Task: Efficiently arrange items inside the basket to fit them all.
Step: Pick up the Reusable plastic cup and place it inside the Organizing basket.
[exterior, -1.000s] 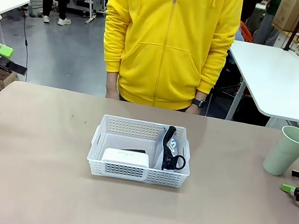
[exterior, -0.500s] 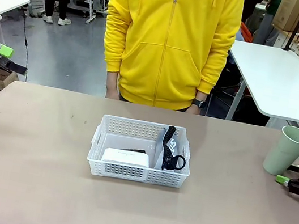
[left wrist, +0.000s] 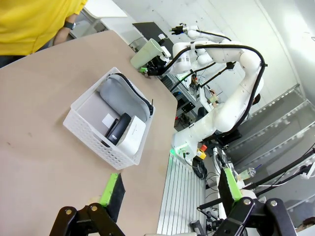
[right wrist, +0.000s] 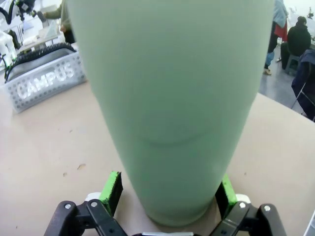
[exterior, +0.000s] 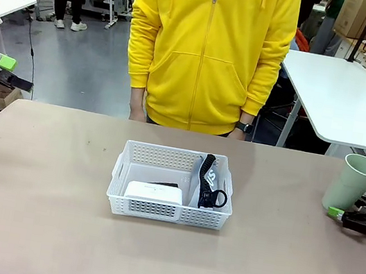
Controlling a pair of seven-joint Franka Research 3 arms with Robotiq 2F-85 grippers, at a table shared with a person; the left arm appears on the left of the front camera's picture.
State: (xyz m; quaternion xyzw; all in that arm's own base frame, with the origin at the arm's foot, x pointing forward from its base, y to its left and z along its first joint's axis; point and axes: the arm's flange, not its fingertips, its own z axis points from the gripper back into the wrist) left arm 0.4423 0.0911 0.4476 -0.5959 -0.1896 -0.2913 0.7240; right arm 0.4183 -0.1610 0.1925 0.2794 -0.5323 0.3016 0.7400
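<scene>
The white basket (exterior: 118, 203) sits mid-table. Inside it the grey "CAMPUS" pouch (exterior: 208, 178) stands on edge at the right. The white boxy device (exterior: 154, 193) lies at the front left, with the dark stapler (exterior: 165, 184) just behind it. At the table's right edge stands the pale green cup (exterior: 353, 181), upright. My right gripper (exterior: 348, 211) is open, and its fingers (right wrist: 112, 191) straddle the base of the cup (right wrist: 172, 93) with a small gap on each side. My left gripper (exterior: 7, 72) hangs open off the table's left end, holding nothing. In the left wrist view the basket (left wrist: 78, 127) appears above its left finger.
A person in a yellow hoodie (exterior: 208, 50) stands at the far edge, hands down at their sides. A white table (exterior: 343, 101) stands behind on the right. Bare brown tabletop (exterior: 43, 177) lies all around the basket.
My right gripper has slid left along the table to the cup, and its open fingers now flank the cup's base. The left arm, basket and person have not moved.
</scene>
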